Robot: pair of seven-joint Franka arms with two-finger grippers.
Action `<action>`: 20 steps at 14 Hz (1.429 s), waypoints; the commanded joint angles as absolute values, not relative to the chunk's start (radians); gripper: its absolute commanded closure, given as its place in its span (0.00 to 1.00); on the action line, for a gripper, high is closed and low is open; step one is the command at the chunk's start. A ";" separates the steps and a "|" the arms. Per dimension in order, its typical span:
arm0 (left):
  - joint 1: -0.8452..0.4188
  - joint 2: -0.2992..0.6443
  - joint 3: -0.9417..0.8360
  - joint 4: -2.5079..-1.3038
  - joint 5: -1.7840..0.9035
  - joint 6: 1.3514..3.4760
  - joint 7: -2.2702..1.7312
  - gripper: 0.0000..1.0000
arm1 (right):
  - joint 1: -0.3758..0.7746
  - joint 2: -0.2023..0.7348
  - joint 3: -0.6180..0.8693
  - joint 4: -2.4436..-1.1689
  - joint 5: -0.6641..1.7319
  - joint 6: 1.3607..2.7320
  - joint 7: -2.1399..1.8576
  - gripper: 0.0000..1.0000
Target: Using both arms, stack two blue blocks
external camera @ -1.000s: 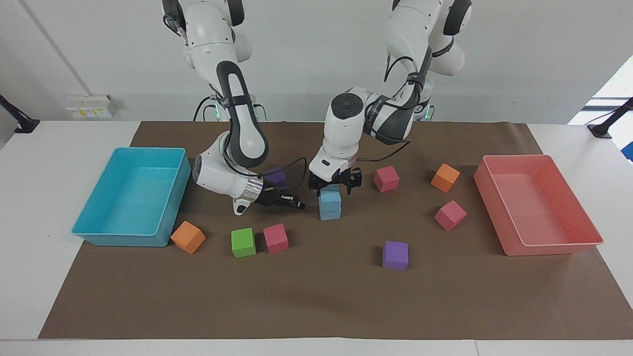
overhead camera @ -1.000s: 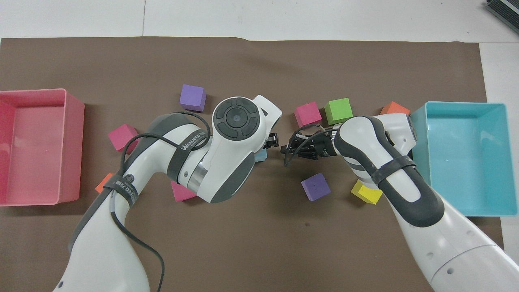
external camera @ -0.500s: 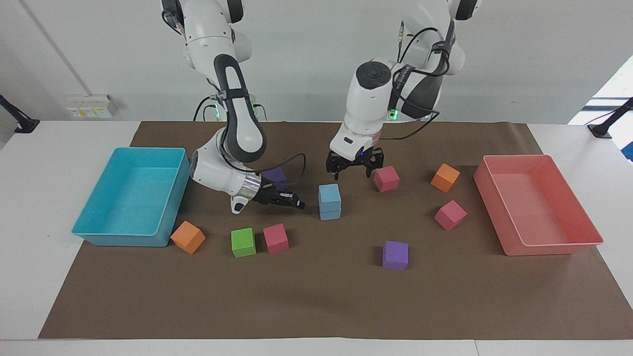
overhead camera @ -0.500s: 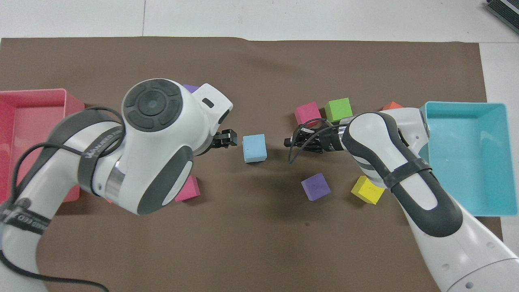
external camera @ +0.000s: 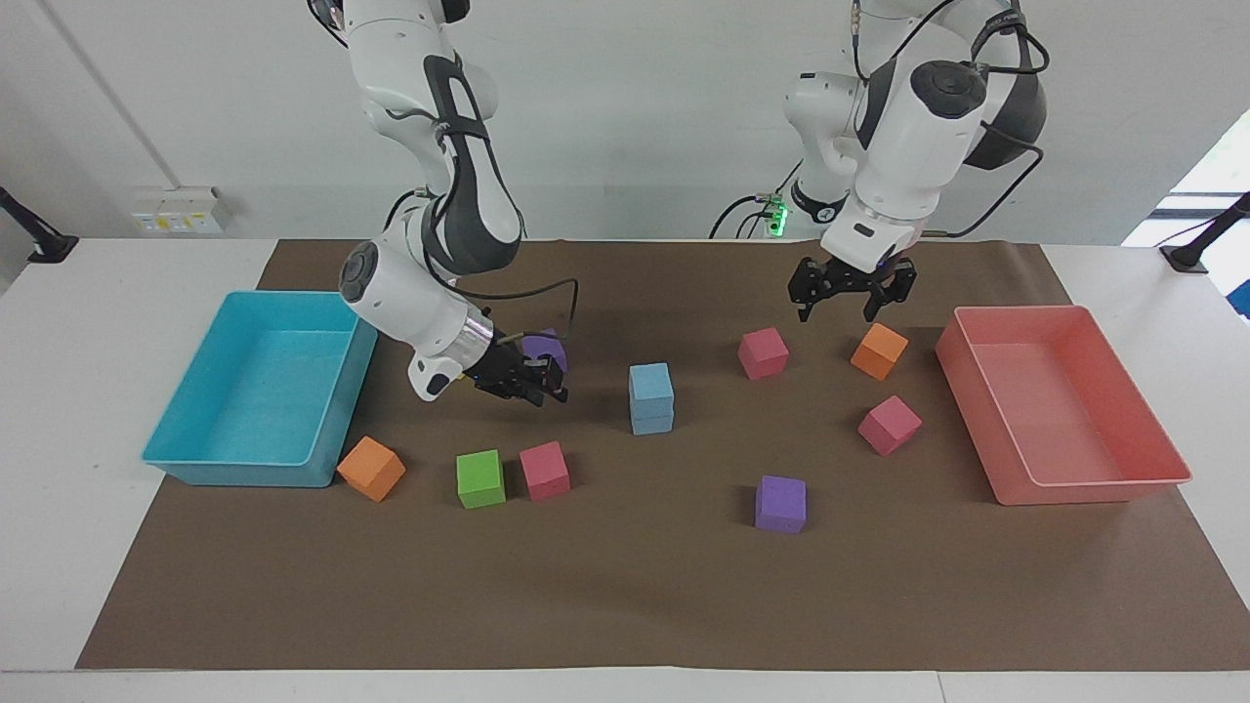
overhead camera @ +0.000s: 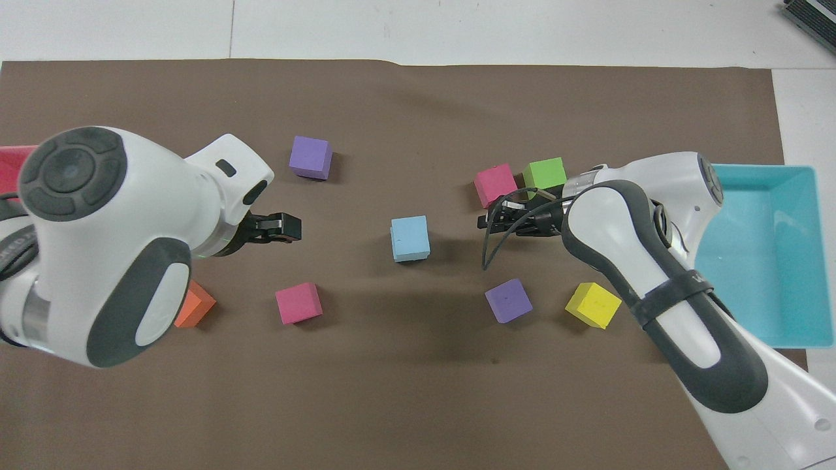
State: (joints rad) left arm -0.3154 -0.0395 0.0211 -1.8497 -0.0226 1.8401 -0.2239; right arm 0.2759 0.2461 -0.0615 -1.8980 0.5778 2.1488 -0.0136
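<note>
The two blue blocks stand stacked in the middle of the mat, the upper one (external camera: 651, 381) squarely on the lower one (external camera: 651, 421). The overhead view shows only the upper block's top (overhead camera: 410, 238). My left gripper (external camera: 848, 298) is open and empty, up in the air over the mat between a pink cube (external camera: 763, 351) and an orange cube (external camera: 879, 350). My right gripper (external camera: 542, 383) hangs low beside a purple cube (external camera: 544, 347), apart from the stack, toward the right arm's end of the table.
A cyan tray (external camera: 195, 469) stands at the right arm's end and a pink tray (external camera: 1064, 410) at the left arm's end. Orange (external camera: 371, 469), green (external camera: 480, 478), pink (external camera: 545, 471), purple (external camera: 780, 504), pink (external camera: 889, 425) and yellow (overhead camera: 593, 305) cubes lie scattered around the stack.
My left gripper has let go of the upper blue block, risen and swung away toward the pink tray. My right gripper has drawn back from the stack toward the cyan tray.
</note>
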 commanded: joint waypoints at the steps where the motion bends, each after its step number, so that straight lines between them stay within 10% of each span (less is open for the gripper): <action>1: -0.241 -0.066 0.017 -1.815 -0.023 1.806 -0.118 0.00 | 0.250 0.196 -0.052 -1.873 0.374 2.089 0.005 0.00; 12: -0.110 0.052 0.020 -1.467 -0.018 1.536 0.049 0.00 | 0.175 0.084 -0.067 -1.656 -0.018 1.808 0.048 0.00; 20: -0.103 0.002 0.018 -1.494 -0.020 1.470 0.041 0.00 | 0.091 -0.037 -0.071 -1.551 -0.048 1.601 0.041 0.00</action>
State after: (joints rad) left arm -0.1190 0.0123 0.0292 -1.4942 -0.0225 1.4889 0.0338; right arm 0.1164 -0.0013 -0.0812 -1.5492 -0.0253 1.6198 0.0361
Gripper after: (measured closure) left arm 0.000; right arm 0.000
